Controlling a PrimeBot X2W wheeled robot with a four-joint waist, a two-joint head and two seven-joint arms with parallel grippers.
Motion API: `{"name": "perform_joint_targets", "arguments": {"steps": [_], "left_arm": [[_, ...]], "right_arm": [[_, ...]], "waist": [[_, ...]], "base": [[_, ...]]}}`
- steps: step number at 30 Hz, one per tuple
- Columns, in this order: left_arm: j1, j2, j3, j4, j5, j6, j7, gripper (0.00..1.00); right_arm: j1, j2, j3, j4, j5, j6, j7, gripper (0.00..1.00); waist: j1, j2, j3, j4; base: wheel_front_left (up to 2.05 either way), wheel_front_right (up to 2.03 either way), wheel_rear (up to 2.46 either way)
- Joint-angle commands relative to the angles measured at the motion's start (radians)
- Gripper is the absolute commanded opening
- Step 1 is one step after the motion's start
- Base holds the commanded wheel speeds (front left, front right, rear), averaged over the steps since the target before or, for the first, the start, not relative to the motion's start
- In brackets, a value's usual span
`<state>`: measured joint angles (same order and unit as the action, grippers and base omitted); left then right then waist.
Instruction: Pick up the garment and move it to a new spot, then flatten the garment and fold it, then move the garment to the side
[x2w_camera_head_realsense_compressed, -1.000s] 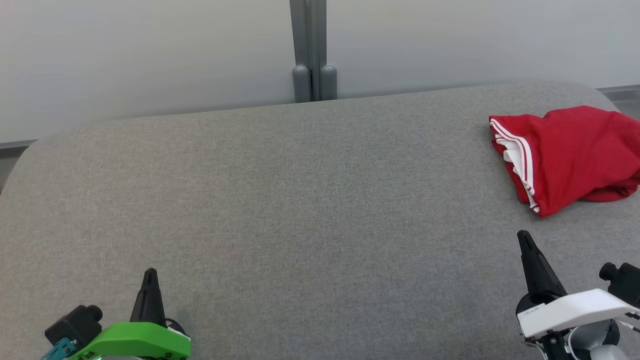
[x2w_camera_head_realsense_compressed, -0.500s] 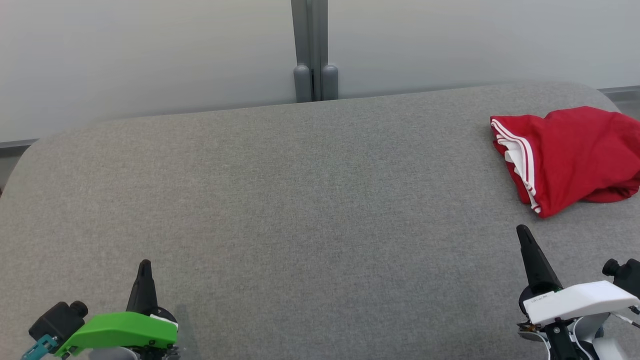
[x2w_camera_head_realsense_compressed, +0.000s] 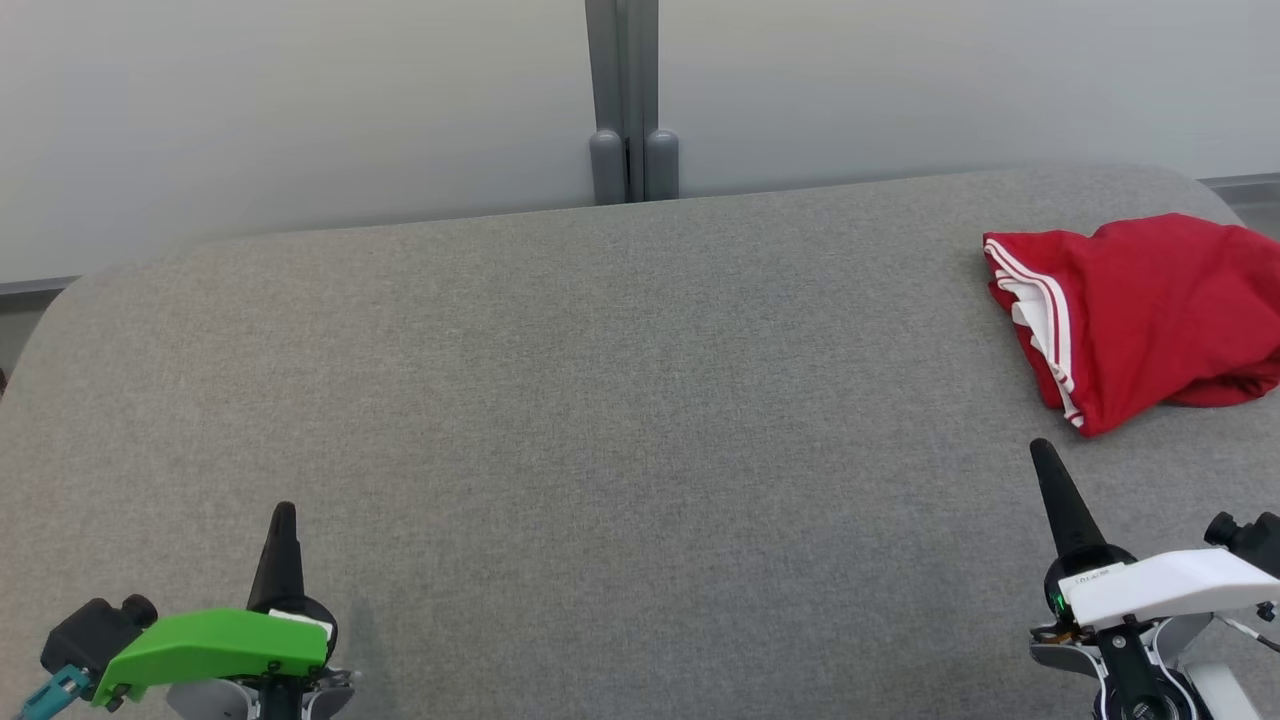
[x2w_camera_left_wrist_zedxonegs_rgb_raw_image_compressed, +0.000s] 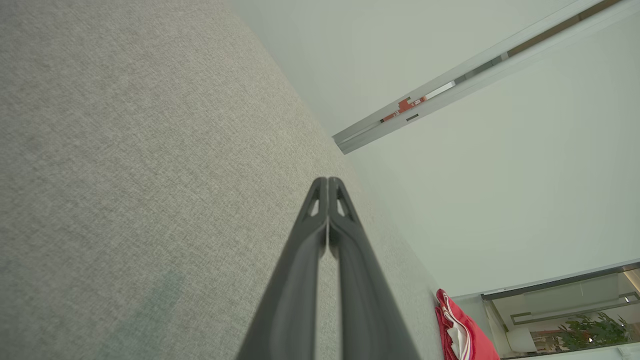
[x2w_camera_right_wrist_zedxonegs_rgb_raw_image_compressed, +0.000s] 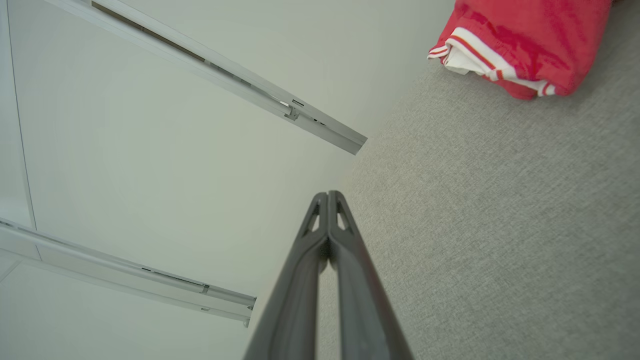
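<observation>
- Left wrist view: the left gripper (x2w_camera_left_wrist_zedxonegs_rgb_raw_image_compressed: 327, 184) has its two fingers pressed together at the tips. Nothing is between them, and bare grey cloth lies under them.
- The right gripper (x2w_camera_right_wrist_zedxonegs_rgb_raw_image_compressed: 328, 196) is closed the same way and is empty. Its tip points toward the far edge of the surface (x2w_camera_head_realsense_compressed: 600, 400).
- In the head view the grippers sit low at the near edge, one at each corner, well apart.
- The garment (x2w_camera_head_realsense_compressed: 1140, 310) is red with white stripes along a hem. It lies bunched at the far right of the surface, beyond the right gripper's tip, near it but not touching.
- Progress, as a judgement: the hems are stacked in layers, the bundle sits off to the side, the middle is bare and both grippers are empty. That suggests the fold and the last move are done, though the fold looks loose. An untouched heap before the first pick-up could look much the same.
- The garment's right edge is cut off by the head view's frame, and both wrist views crop it too. I cannot tell what kind of garment it is or how many times it is folded.
</observation>
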<state>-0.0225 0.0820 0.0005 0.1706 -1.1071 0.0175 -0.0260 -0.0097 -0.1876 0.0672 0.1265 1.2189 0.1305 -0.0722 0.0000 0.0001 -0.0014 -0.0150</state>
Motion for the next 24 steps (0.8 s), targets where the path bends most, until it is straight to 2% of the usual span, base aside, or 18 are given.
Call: {"name": "perform_joint_targets", "arguments": {"steps": [1, 24], "left_arm": [[-0.027, 0.001, 0.010, -0.011, -0.025, -0.005, 0.007, 0.00], [-0.054, -0.015, 0.059, -0.024, -0.241, -0.025, 0.068, 0.00]], "right_arm": [[-0.027, -0.010, 0.002, -0.003, 0.030, 0.001, -0.006, 0.00], [-0.071, -0.053, 0.060, 0.035, 0.315, 0.001, -0.034, 0.00]], "waist": [[0.0000, -0.0001, 0.000, 0.000], [0.0000, -0.0001, 0.000, 0.006]], "base": [[0.00, 0.00, 0.00], [0.00, 0.00, 0.00]]}}
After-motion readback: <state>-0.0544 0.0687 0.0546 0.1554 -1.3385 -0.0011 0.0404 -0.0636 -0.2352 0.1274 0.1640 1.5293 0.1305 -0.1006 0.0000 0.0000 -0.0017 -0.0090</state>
